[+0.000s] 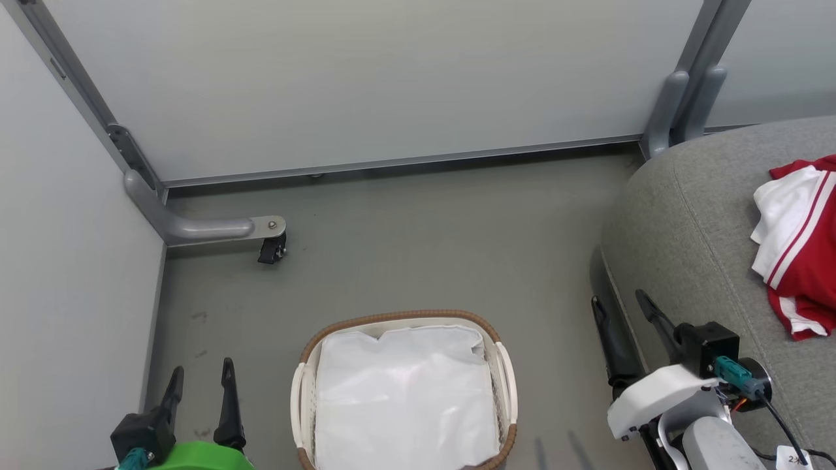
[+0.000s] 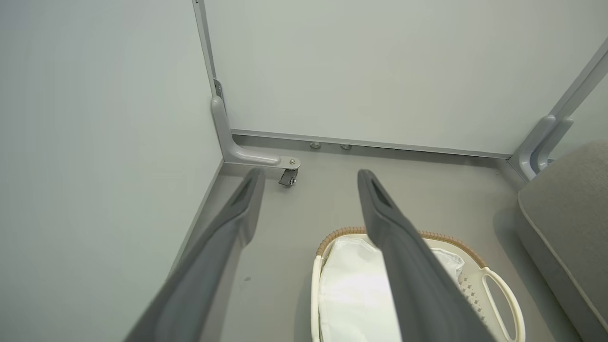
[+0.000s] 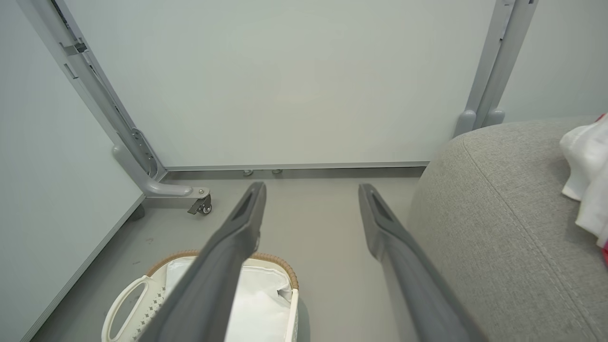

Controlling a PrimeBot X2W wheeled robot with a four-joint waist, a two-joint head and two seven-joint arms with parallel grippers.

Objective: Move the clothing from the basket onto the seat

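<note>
Two grippers, and both have their fingers spread wide with nothing between them. The left gripper (image 1: 202,369) sits at the lower left of the head view, its fingers pointing up the frame over bare floor (image 1: 424,241), just left of the basket (image 1: 405,316). On its own wrist camera the left gripper (image 2: 310,174) frames the floor and a small caster wheel (image 2: 288,177), with the basket (image 2: 470,287) at the bottom right, partly behind one finger.

Over at the lower right of the head view is the right gripper (image 1: 618,299), its dark fingers (image 1: 612,346) against the near edge of the seat (image 1: 692,215), well apart from the clothing (image 1: 800,248). On its wrist camera the right gripper (image 3: 311,187) hangs over floor, with the basket (image 3: 278,260) at the lower left and the seat (image 3: 498,213) on the right.

The clothing is red with white panels and stripes. It lies bunched on the seat at the right edge of the head view, and a white fold of the clothing (image 3: 586,161) peeks in at the right edge of the right wrist view.

The basket stands on the floor at bottom centre, with a white liner (image 1: 405,391) lying flat inside it.
</note>
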